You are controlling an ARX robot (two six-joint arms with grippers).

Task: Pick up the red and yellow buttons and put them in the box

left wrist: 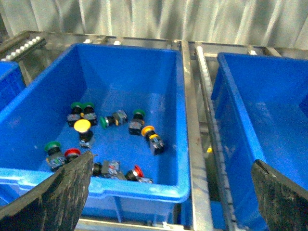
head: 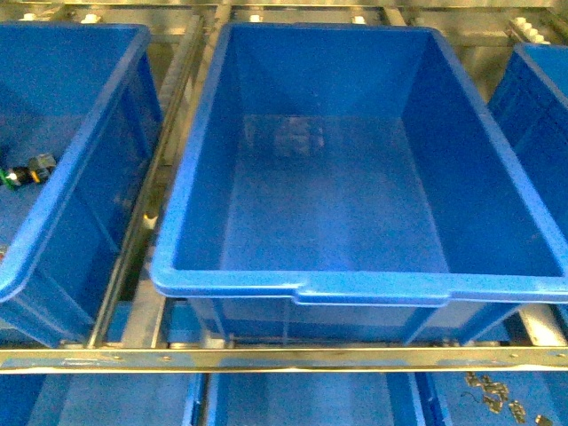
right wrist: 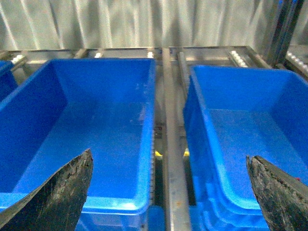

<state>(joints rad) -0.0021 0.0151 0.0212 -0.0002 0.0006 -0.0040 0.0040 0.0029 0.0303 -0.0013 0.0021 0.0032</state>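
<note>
Red and yellow buttons (left wrist: 83, 126) clear in left wrist view; front mostly box (head: 355, 288); left hand (left wrist: 172, 161), right hand (right wrist: 169, 155) spread wide.

The box (head: 355, 286) is a deep blue crate with a thick rim, doubled along its near edge, and it stands upright in the middle of the front view. The buttons lie scattered on the floor of the crate (left wrist: 29, 103) to its left. A yellow button (left wrist: 82, 126) stands cap-up, an orange-yellow button (left wrist: 148, 130) is tipped over, a red button (left wrist: 72, 153) lies near the front wall, and a second red button (left wrist: 137, 170) lies seemingly on its side by that wall.
</note>
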